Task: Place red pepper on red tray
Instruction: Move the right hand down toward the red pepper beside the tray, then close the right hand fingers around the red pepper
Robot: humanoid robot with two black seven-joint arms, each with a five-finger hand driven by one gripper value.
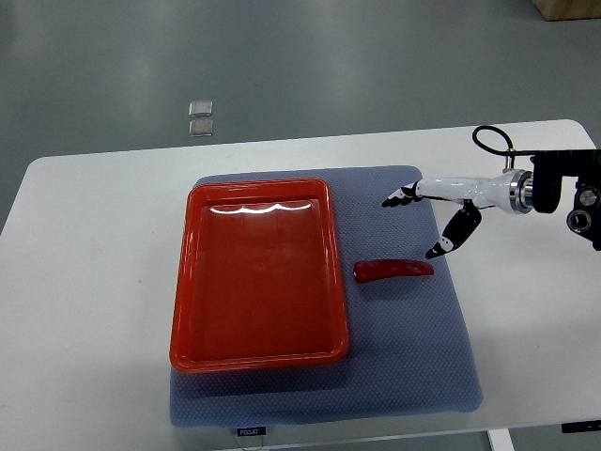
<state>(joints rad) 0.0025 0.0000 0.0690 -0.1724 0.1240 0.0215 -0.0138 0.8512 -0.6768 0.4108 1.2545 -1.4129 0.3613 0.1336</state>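
A red pepper (pixel 392 271) lies on the blue-grey mat (pixel 404 338), just right of the red tray (pixel 183 310). The tray holds nothing. My right hand (pixel 418 221) comes in from the right edge and hovers above and to the right of the pepper. Its fingers are spread and hold nothing; the thumb tip (pixel 439 251) is close to the pepper's right end but apart from it. The left arm is out of view.
The mat lies on a white table (pixel 84 282). Two small clear squares (pixel 200 117) lie on the grey floor beyond the table's far edge. A cardboard box corner (pixel 568 7) shows at the top right.
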